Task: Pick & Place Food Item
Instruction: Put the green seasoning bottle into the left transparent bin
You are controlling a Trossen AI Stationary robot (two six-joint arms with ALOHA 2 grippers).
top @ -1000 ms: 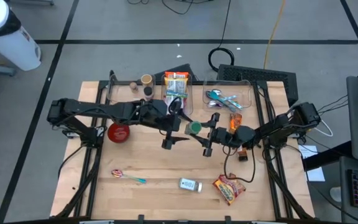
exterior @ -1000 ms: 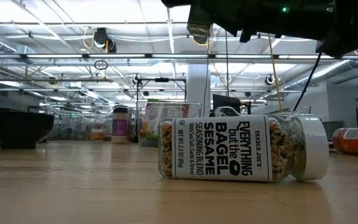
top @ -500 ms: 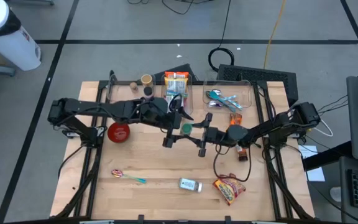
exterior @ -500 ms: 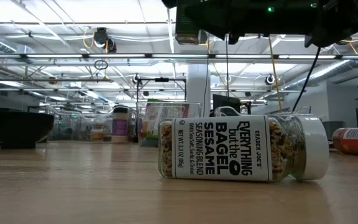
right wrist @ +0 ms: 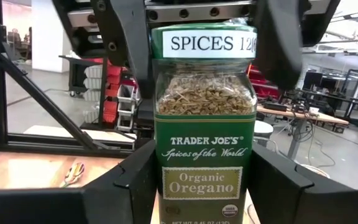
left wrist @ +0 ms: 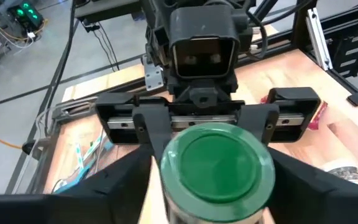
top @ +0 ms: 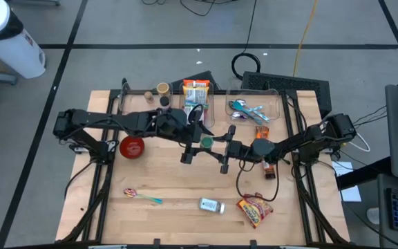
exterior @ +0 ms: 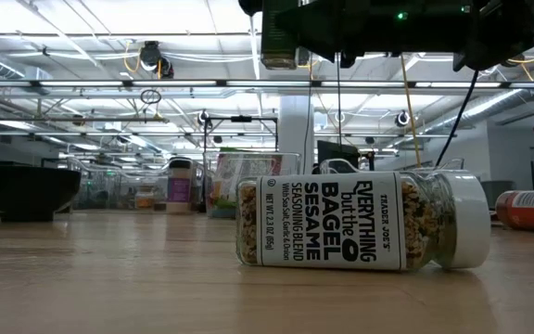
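The right gripper (top: 214, 143) is pinching the oregano jar (right wrist: 204, 124). In the right wrist view its two fingers (right wrist: 135, 186) press against the lower part of the glass body, one on each side of the label. The left gripper (left wrist: 211, 186) stands around the green lid (left wrist: 211, 163) from the opposite side. It cannot be told whether it already grips the lid or only surrounds it.

The oregano jar is in the air, upright, with the lid up. It is not touching the table (top: 164, 173). Seen from above, it is well behind the bagel seasoning jar (exterior: 360, 221), which lies on its side near the front edge, and high above the level of that jar. Both grippers meet at the same place behind it, the left one coming from its left and the right one from its right.

The jar probably handles as a light and stiff thing, because it is small glass with dried herb inside. Glass is smooth and can slip or turn between flat fingers, and it may break if it falls on the wood. The best hold seems to be on two opposite flat sides of the body. The lid is rounder, so a hold there is probably less sure.
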